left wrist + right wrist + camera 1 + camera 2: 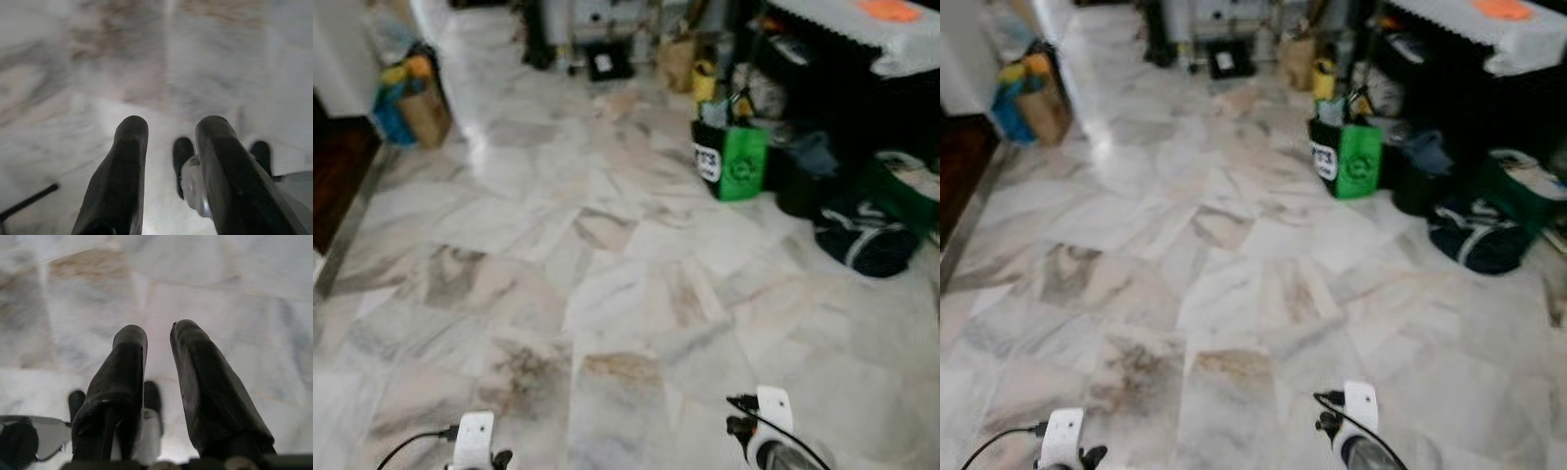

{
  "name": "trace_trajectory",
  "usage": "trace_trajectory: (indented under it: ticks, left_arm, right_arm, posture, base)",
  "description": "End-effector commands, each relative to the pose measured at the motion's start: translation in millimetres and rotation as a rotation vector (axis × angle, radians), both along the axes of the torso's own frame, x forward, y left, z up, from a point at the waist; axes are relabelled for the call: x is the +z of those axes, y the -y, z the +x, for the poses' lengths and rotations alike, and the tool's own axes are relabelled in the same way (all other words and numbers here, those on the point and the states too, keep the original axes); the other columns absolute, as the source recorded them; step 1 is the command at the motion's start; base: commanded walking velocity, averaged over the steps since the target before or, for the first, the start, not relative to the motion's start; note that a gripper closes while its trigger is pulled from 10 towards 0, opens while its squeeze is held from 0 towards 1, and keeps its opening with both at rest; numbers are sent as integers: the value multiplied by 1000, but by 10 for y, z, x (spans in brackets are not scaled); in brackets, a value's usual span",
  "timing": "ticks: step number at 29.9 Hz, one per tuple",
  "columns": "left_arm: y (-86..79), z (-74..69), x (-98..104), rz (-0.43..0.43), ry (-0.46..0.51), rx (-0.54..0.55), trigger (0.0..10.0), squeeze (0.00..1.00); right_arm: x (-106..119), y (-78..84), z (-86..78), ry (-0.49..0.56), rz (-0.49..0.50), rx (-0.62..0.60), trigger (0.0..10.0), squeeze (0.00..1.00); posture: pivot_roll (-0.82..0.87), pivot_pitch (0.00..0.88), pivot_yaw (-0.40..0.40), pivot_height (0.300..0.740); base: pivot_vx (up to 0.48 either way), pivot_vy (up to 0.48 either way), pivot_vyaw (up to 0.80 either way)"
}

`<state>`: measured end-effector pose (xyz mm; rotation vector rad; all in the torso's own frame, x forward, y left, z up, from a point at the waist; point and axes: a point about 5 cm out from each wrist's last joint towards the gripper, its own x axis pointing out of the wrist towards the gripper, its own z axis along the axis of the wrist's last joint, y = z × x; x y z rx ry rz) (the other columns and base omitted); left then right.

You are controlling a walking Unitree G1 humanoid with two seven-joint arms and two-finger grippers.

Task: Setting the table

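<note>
No tableware and no dining table can be made out in the head views, so the task's things cannot be placed; the only candidate surface is the dark unit with a pale top [862,29] at the far right, and whether it is the table cannot be told.

Landmark: the green shopping bag [741,162], standing upright on the marble floor [607,294]. Behind it sits a yellow item [705,80] and a brown paper bag [677,61]. Just beside it, on its right, lie dark bundles and a black duffel bag [864,240], pushed against the dark unit, probably to keep the walkway free. Well apart from it, across the open floor to its left, a tan bag with blue and yellow contents [411,103] stands near a dark wooden threshold [337,171].

The left gripper [168,147] and right gripper [159,357] hang low over the floor, nearer the robot than the green bag. Each has its two black fingers apart with only floor between them, holding nothing. This carriage suits walking rather than handling.

Judgement: the step in hand is travel toward the things to be set; the task appears barely begun. The floor clutter beside the green bag is a trip hazard.
</note>
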<state>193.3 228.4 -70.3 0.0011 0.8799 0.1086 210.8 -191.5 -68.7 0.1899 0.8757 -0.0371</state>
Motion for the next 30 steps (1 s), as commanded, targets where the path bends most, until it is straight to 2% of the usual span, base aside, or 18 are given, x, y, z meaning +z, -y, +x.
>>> trace_trajectory:
  ticks: [1,30]
  left_arm:
    - [-32,-66,-29,9,-32,-4,10000,0]
    - [-29,-23,-6,3,-15,-7,10000,0]
  right_arm:
    - [-29,-56,-36,-18,10,12,10000,0]
    - [-31,-37,-43,-18,-4,7,10000,0]
  posture:
    - [-10,33,-15,740]
    - [-34,27,-13,740]
  base:
    - [0,0,-756]
    - [0,0,-756]
